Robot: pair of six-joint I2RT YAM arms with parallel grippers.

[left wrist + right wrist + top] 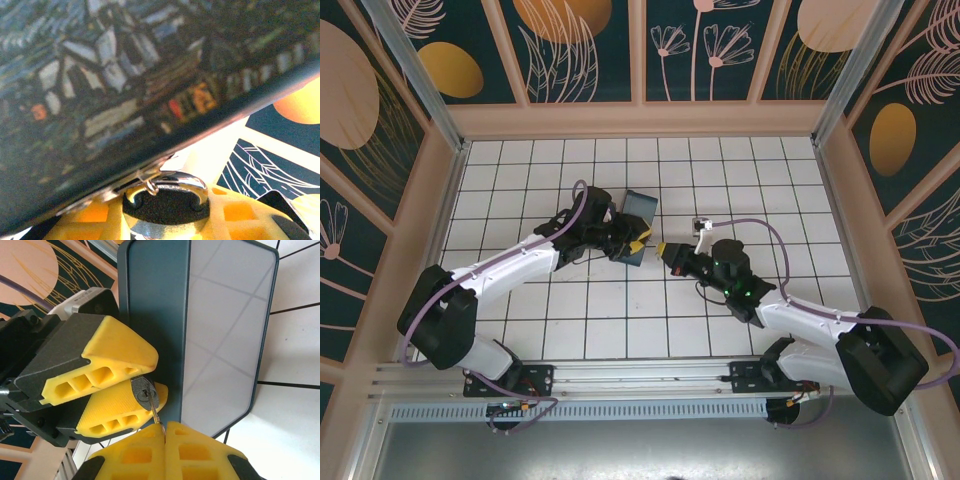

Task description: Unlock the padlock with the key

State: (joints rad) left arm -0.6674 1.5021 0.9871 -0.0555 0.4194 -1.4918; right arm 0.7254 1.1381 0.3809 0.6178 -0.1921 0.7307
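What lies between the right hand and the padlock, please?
The key bridges it: its thin blade runs from the shut right hand into the padlock, as the right wrist view shows.

So the painted, dark-edged box point(638, 228) was held up about mid-floor above the white grid tiles point(620, 330). Teal wall panels point(580, 50) with peach leaf drawings stood all around.
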